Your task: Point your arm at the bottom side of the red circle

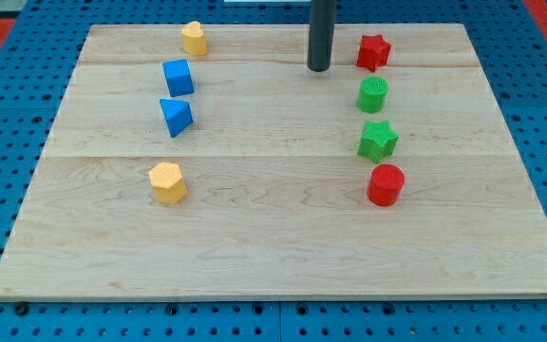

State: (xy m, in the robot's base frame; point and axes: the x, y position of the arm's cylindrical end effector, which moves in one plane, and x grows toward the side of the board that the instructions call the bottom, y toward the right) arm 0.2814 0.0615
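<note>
The red circle (386, 184) is a short red cylinder at the view's right, lowest in a column of blocks. Above it stand a green star (377, 141), a green circle (373, 95) and a red star (372, 51). My tip (319, 68) is the lower end of the dark rod near the view's top centre. It sits left of the red star and up and left of the green circle, far above the red circle. It touches no block.
On the view's left stand a yellow block (194, 38) at the top, a blue cube (179, 77), a blue triangle (176, 116) and a yellow hexagon (167, 182). The wooden board (273, 237) lies on a blue pegboard.
</note>
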